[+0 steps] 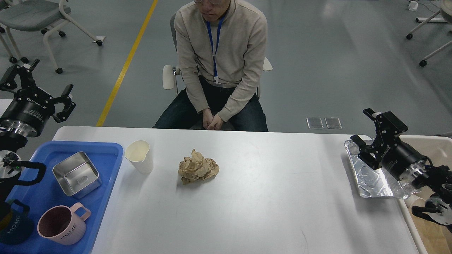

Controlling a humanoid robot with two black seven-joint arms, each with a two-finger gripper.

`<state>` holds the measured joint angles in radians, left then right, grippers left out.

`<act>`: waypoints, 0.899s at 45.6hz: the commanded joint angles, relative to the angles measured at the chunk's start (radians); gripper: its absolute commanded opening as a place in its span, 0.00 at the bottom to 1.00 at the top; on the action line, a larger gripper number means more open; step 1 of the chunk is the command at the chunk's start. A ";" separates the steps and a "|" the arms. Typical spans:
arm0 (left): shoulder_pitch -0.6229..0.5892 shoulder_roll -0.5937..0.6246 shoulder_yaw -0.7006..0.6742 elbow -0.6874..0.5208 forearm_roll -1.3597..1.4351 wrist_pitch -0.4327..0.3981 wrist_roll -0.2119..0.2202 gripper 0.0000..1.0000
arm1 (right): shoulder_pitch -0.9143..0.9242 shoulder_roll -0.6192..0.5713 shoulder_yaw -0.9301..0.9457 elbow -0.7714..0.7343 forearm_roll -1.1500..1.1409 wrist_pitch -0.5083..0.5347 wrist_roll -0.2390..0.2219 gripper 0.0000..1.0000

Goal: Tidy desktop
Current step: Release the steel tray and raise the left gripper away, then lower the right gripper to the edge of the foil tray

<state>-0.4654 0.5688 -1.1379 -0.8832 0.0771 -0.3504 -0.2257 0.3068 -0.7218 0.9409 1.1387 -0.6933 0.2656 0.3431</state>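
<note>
The white desktop (265, 197) fills the middle of the head view. On it stand a white paper cup (139, 156) at the left and a crumpled ball of brown paper (197, 167) near the centre. A crinkled foil tray (370, 180) lies at its right edge. My left gripper (49, 79) is open and empty, raised above the far left corner, beyond the blue tray. My right gripper (361, 127) is open and empty, hovering over the far end of the foil tray.
A blue tray (42, 197) at the left holds a square steel container (76, 174), a pink mug (63, 224) and a dark blue mug (14, 225). A beige bin (436, 146) stands beside the table's right edge. A person (220, 63) sits behind the far edge.
</note>
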 commanded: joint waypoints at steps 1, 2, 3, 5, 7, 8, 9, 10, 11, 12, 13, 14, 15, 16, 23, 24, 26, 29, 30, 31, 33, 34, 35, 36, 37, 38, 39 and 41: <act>0.065 -0.029 -0.065 -0.066 -0.002 0.013 0.000 0.97 | 0.044 -0.051 -0.089 0.039 -0.106 -0.002 -0.010 1.00; 0.077 -0.035 -0.075 -0.077 -0.002 0.013 0.000 0.97 | 0.051 -0.060 -0.102 0.047 -0.124 -0.003 -0.010 1.00; 0.091 -0.040 -0.091 -0.088 -0.002 0.016 0.000 0.97 | 0.055 -0.068 -0.114 0.053 -0.143 -0.006 -0.012 1.00; 0.111 -0.052 -0.114 -0.100 -0.002 0.033 0.000 0.97 | 0.063 -0.085 -0.137 0.062 -0.175 -0.012 -0.013 1.00; 0.126 -0.066 -0.135 -0.105 -0.002 0.070 0.000 0.97 | 0.071 -0.100 -0.157 0.069 -0.199 -0.014 -0.016 1.00; 0.137 -0.076 -0.147 -0.105 -0.002 0.094 0.000 0.97 | 0.072 -0.111 -0.169 0.072 -0.212 -0.016 -0.021 1.00; 0.143 -0.084 -0.155 -0.105 -0.002 0.105 0.000 0.97 | 0.072 -0.119 -0.177 0.073 -0.219 -0.016 -0.027 1.00; 0.148 -0.090 -0.161 -0.105 -0.002 0.114 0.000 0.97 | 0.072 -0.128 -0.183 0.075 -0.227 -0.017 -0.033 1.00; 0.154 -0.098 -0.164 -0.105 -0.002 0.120 0.000 0.97 | 0.072 -0.140 -0.188 0.076 -0.233 -0.019 -0.039 1.00; 0.159 -0.104 -0.169 -0.105 -0.002 0.123 0.000 0.97 | 0.072 -0.151 -0.191 0.076 -0.239 -0.020 -0.045 1.00; 0.163 -0.110 -0.169 -0.105 -0.002 0.128 0.000 0.97 | 0.072 -0.162 -0.194 0.078 -0.245 -0.023 -0.052 1.00; 0.168 -0.116 -0.169 -0.105 -0.002 0.131 0.000 0.97 | 0.072 -0.175 -0.195 0.081 -0.252 -0.026 -0.061 1.00; 0.171 -0.122 -0.169 -0.105 -0.002 0.133 0.000 0.97 | 0.071 -0.188 -0.195 0.084 -0.259 -0.031 -0.068 1.00; 0.174 -0.128 -0.169 -0.105 -0.002 0.134 0.000 0.97 | 0.069 -0.202 -0.197 0.088 -0.265 -0.034 -0.078 1.00; 0.180 -0.164 -0.169 -0.105 0.000 0.166 -0.003 0.97 | 0.066 -0.318 -0.241 0.130 -0.307 -0.068 -0.111 1.00; 0.180 -0.168 -0.169 -0.105 0.000 0.175 -0.003 0.97 | 0.064 -0.333 -0.249 0.136 -0.308 -0.071 -0.113 1.00; 0.185 -0.176 -0.168 -0.105 0.000 0.195 -0.006 0.97 | 0.064 -0.366 -0.267 0.144 -0.310 -0.071 -0.111 1.00; 0.194 -0.187 -0.166 -0.105 0.000 0.229 -0.006 0.97 | 0.061 -0.413 -0.289 0.157 -0.318 -0.074 -0.110 1.00; 0.197 -0.190 -0.166 -0.105 0.000 0.235 -0.006 0.97 | 0.061 -0.429 -0.292 0.162 -0.330 -0.075 -0.107 1.00; 0.200 -0.194 -0.168 -0.105 0.000 0.243 -0.006 0.97 | 0.060 -0.442 -0.292 0.167 -0.347 -0.077 -0.104 1.00; 0.200 -0.201 -0.164 -0.105 0.000 0.254 -0.006 0.97 | 0.058 -0.470 -0.290 0.177 -0.399 -0.085 -0.101 1.00; 0.202 -0.204 -0.163 -0.105 0.000 0.257 -0.006 0.97 | 0.058 -0.482 -0.289 0.184 -0.428 -0.089 -0.099 1.00; 0.202 -0.205 -0.161 -0.105 0.000 0.260 -0.006 0.97 | 0.058 -0.493 -0.287 0.193 -0.454 -0.094 -0.098 1.00; 0.202 -0.207 -0.158 -0.105 0.000 0.260 -0.006 0.97 | 0.058 -0.502 -0.287 0.205 -0.478 -0.098 -0.098 1.00; 0.202 -0.207 -0.157 -0.105 0.000 0.260 -0.006 0.97 | 0.058 -0.511 -0.287 0.219 -0.498 -0.101 -0.096 1.00; 0.202 -0.207 -0.155 -0.105 0.000 0.260 -0.006 0.97 | 0.058 -0.521 -0.287 0.230 -0.515 -0.106 -0.095 1.00; 0.203 -0.207 -0.154 -0.105 0.000 0.260 -0.006 0.97 | 0.058 -0.528 -0.287 0.242 -0.531 -0.109 -0.095 1.00; 0.205 -0.208 -0.154 -0.105 0.000 0.261 -0.004 0.97 | 0.058 -0.547 -0.287 0.268 -0.558 -0.118 -0.093 1.00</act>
<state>-0.2643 0.3642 -1.2966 -0.9882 0.0766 -0.0933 -0.2315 0.3654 -1.2222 0.6528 1.3483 -1.1669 0.1676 0.2457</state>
